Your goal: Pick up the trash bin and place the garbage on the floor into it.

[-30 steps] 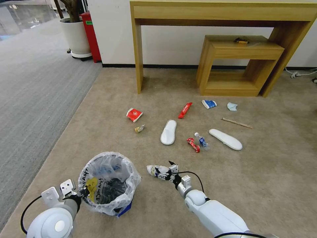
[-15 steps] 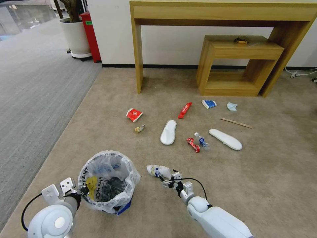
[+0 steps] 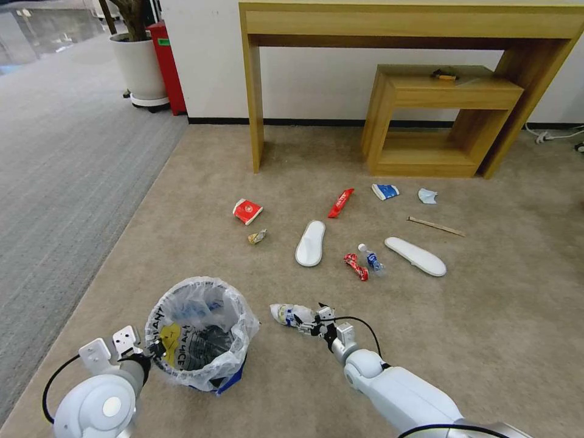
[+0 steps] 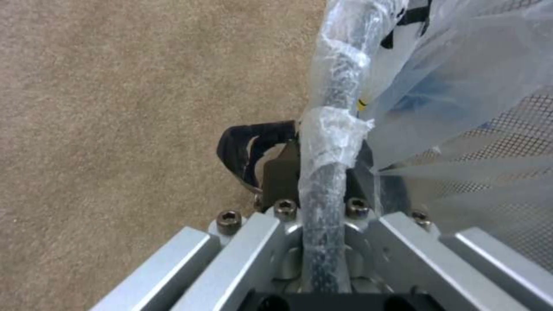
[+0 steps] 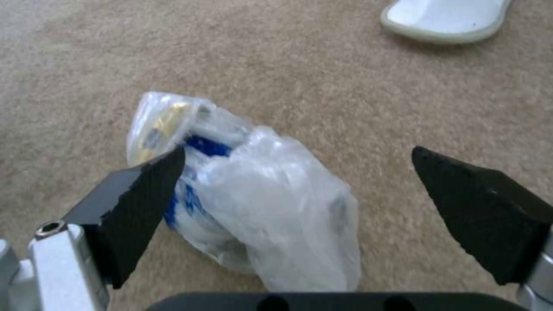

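Note:
The trash bin (image 3: 248,333), black with a clear bag liner, stands on the beige floor (image 3: 486,340) at the near left. My left gripper (image 3: 155,350) is shut on its rim (image 4: 337,77), which passes between the fingers of the left gripper (image 4: 300,151). A clear bag of blue-white garbage (image 3: 285,313) lies right of the bin. My right gripper (image 3: 313,319) is open at it, and in the right wrist view the bag (image 5: 259,203) lies between the spread fingers of the right gripper (image 5: 298,151), nearer one of them. Farther off lie a slipper (image 3: 311,243), a red wrapper (image 3: 340,202) and a tiny bottle (image 3: 371,258).
More litter is spread ahead: a red packet (image 3: 247,211), a second slipper (image 3: 416,256), a mask (image 3: 427,196), a stick (image 3: 436,227). Wooden tables (image 3: 426,115) stand against the back wall. Grey ribbed carpet (image 3: 55,182) runs along the left, with a plant pot (image 3: 140,67).
My right gripper drew back from the clear bag, then came forward to it again, still open. The left gripper keeps its hold on the bin, which has barely shifted.

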